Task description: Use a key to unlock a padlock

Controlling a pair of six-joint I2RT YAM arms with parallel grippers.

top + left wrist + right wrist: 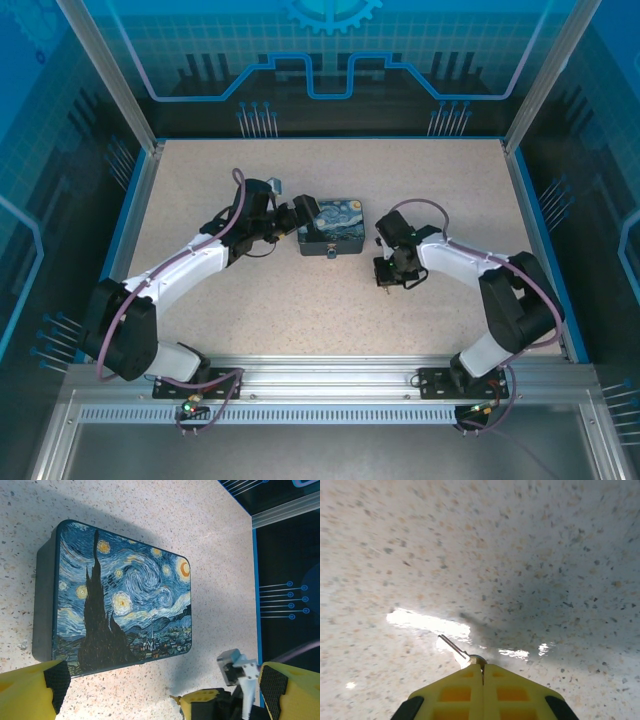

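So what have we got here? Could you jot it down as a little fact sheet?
Surface: speckled beige table
Mid-table: dark-blue rectangular box with a swirly night-sky painting, lying flat
Left gripper: open, facing the box from its left
Right gripper: shut on a thin grey metal key
Key: shaft pokes out past the yellow fingertips, close to the table

Painted box (122, 592) beyond parted fingers (30, 692)

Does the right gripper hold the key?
Yes: the right gripper is shut on the key, whose shaft sticks out from its yellow fingertips.
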